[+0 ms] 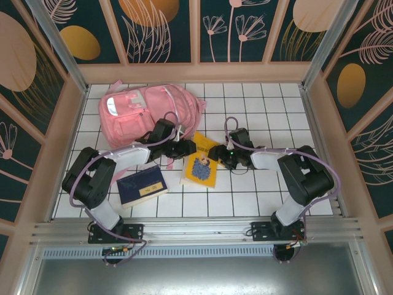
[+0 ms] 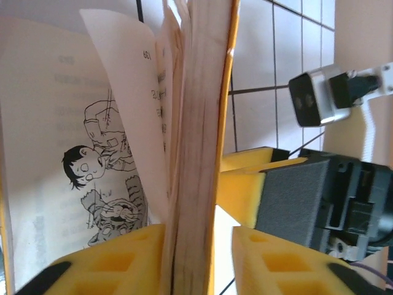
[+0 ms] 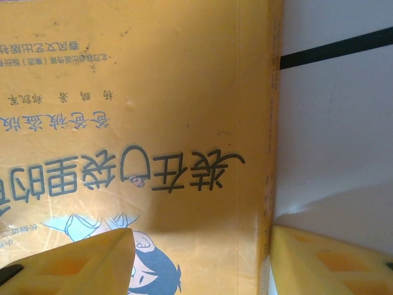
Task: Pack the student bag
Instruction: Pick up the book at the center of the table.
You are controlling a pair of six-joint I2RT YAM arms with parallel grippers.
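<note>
Looks like the pick-up step: getting the yellow book (image 1: 201, 165) off the table (image 1: 270, 117) for the trip to the bag (image 1: 147, 110). Found at the back left of the table, the bag is close to the book's far end. Cannot tell from above whether its zip stands open.

Left gripper (image 2: 196, 267) set astride the book's page edge, one yellow finger (image 2: 104, 264) against the fanned leaves, the other just beside the cover. Cannot tell whether the pinch is made or a sliver short of it. Right gripper (image 3: 199, 261) partly open, with one fingertip over the cover and the other over bare tile past the book's edge.

Calls next, probably, for a firm squeeze on the whole block rather than a few loose leaves, then a lift and a carry toward the bag. Risks a splayed, drooping book otherwise.

Soft paperback: glossy yellow cover with dark lettering and a cartoon child, thin floppy pages carrying a line drawing, a rough cream page block. Thicker and stiffer-looking, the blue book (image 1: 142, 186) lying flat near the left arm. Slumped pink cloth on the bag, rounded, with a pale shiny panel on the front pocket. White tiles, dark grid lines — hard and smooth underneath.
</note>
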